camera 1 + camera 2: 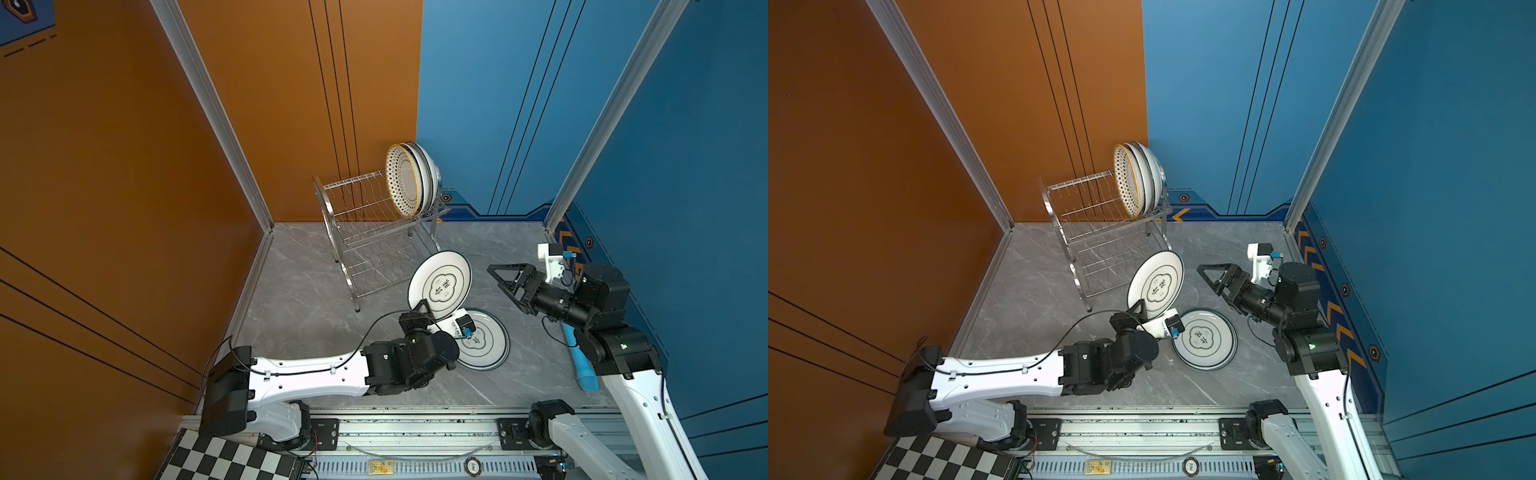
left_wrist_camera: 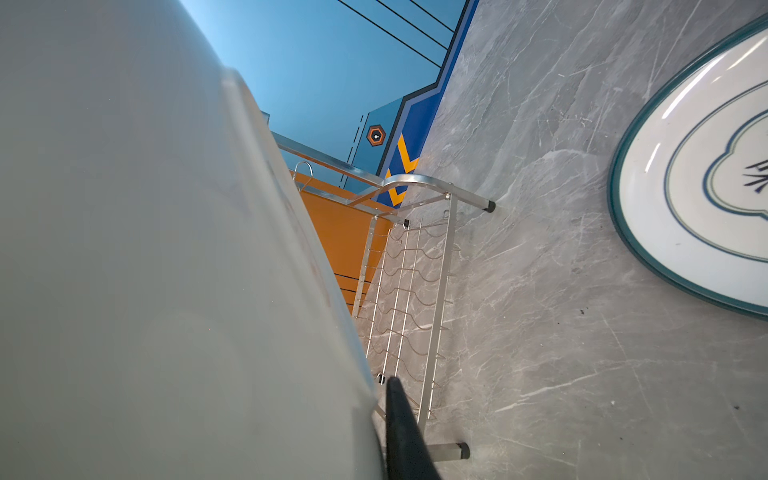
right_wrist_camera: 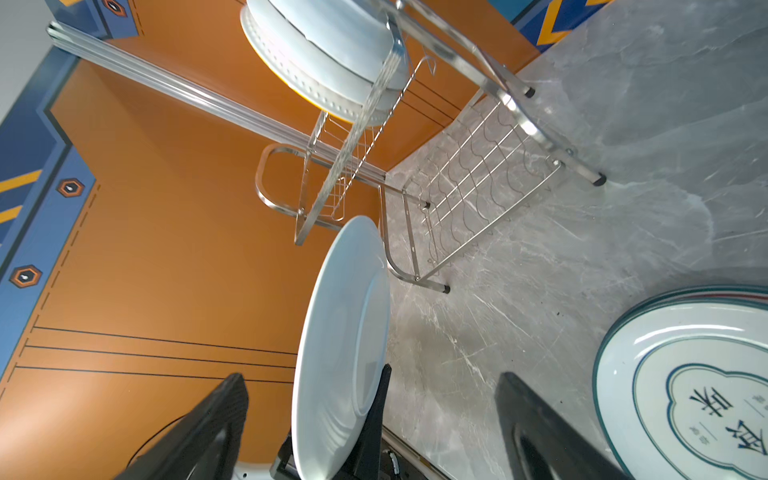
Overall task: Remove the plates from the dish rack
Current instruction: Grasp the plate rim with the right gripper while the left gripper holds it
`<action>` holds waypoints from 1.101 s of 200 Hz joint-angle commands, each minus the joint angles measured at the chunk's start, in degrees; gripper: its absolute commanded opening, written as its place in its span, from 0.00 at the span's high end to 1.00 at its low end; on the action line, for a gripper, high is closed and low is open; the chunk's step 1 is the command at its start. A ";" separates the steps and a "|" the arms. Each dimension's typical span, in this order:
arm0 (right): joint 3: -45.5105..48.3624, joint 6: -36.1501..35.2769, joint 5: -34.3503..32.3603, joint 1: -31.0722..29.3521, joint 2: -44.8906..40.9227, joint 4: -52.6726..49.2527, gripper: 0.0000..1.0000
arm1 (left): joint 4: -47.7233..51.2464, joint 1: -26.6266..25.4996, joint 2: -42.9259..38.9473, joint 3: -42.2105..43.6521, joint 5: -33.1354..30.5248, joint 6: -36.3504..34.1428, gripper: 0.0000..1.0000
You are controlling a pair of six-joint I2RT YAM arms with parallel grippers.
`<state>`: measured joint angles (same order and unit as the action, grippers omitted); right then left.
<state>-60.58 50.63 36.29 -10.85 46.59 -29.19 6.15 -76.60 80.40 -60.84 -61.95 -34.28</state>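
Left gripper (image 1: pixel 424 308) clamps the tilted plate (image 1: pixel 440 282) by its lower edge; right gripper (image 1: pixel 496 277) gapes empty nearby, bare tabletop (image 1: pixel 480 300) between.

Tilted plate (image 1: pixel 440 282) white, teal rim, clover outline; front rack plate (image 1: pixel 401 183) black-yellow dots.

One dish rack (image 1: pixel 374 237), three-plus racked plates (image 1: pixel 403 183), one tilted plate (image 1: pixel 440 282), one flat stack (image 1: pixel 490 345)

Blue foam tube (image 1: pixel 587 380) by rt wall, checkerboard (image 1: pixel 216 457) front-left, grey marble tabletop (image 1: pixel 299 299)
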 commanded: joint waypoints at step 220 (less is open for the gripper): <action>-2.25 -10.20 -18.50 -14.81 11.89 -8.34 0.58 | -3.27 3.21 11.00 -2.64 -0.76 0.37 1.00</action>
<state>-62.22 41.71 19.99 -25.19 58.15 -35.75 6.00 -74.13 92.07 -61.69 -60.40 -33.43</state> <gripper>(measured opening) 0.425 0.131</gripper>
